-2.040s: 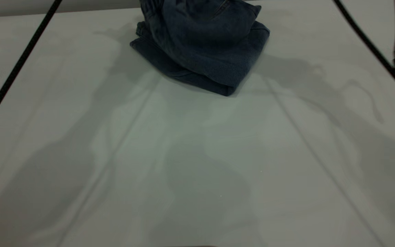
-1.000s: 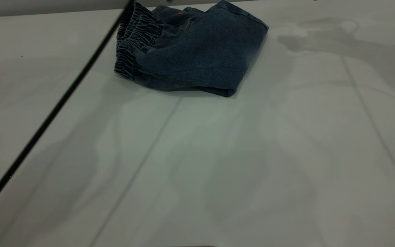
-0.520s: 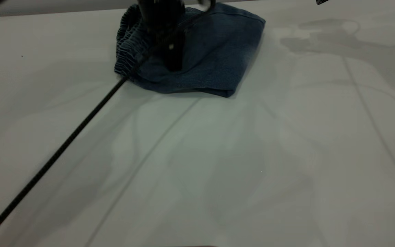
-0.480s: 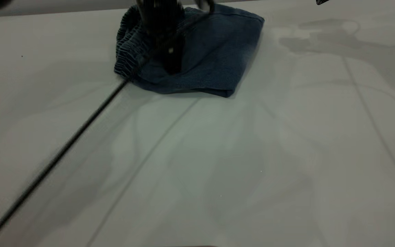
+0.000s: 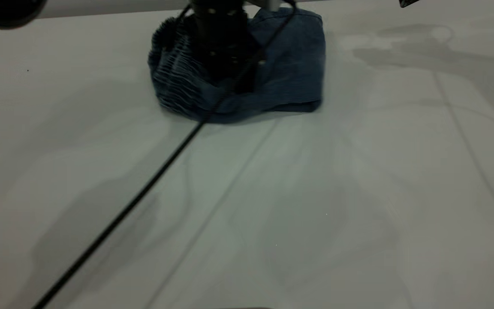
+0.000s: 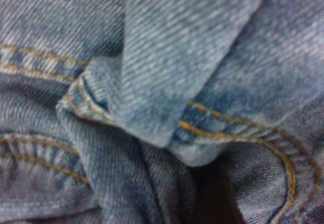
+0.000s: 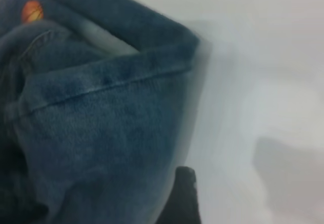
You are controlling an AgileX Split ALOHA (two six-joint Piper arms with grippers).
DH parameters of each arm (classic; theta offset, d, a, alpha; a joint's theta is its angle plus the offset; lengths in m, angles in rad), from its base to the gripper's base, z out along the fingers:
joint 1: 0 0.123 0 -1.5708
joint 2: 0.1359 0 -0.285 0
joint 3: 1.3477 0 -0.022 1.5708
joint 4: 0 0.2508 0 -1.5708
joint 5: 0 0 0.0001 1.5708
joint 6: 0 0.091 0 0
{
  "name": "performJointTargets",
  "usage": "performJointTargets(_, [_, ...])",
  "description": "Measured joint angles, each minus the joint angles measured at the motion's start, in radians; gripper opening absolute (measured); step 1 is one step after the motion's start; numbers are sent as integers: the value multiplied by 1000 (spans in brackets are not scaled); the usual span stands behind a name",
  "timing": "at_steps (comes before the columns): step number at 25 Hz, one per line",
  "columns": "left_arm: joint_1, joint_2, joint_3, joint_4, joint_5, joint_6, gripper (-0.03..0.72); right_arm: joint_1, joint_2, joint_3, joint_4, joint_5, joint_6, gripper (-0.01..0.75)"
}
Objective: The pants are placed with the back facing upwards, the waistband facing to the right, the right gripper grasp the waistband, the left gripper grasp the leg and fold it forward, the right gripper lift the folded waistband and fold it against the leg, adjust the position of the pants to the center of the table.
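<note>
The pants (image 5: 290, 73), blue denim, lie folded in a bundle at the far middle of the table (image 5: 358, 193). Their ruched waistband (image 5: 174, 86) faces left in the exterior view. My left gripper (image 5: 225, 47) sits on top of the bundle, pressing into the bunched cloth. The left wrist view holds nothing but denim folds and orange stitching (image 6: 167, 82). In the right wrist view a black part of my right gripper (image 7: 183, 198) lies beside a hemmed edge of the pants (image 7: 101, 112), over bare table (image 7: 263, 57). The leg is folded inside; only an orange spot of print (image 7: 31, 11) shows.
A black cable (image 5: 122, 214) runs from the left gripper down to the near left of the table. A dark arm part (image 5: 7, 13) shows at the far left corner, and a small black piece (image 5: 408, 2) at the far right edge.
The left gripper has come down onto the folded pants. The bundle has bunched up and shifted a little, its right edge drawn in. The cable has swung to the right.
</note>
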Motion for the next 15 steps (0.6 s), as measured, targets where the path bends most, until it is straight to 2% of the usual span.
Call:
performJointTargets(7, [-52,6,-25,-16,32,-147,461,-34,0,-6,-8,16,-1,580])
performJointTargets(15, [-58,26,-276,-22,35,-151,461,-38,-49,-123,-64,124,5,580])
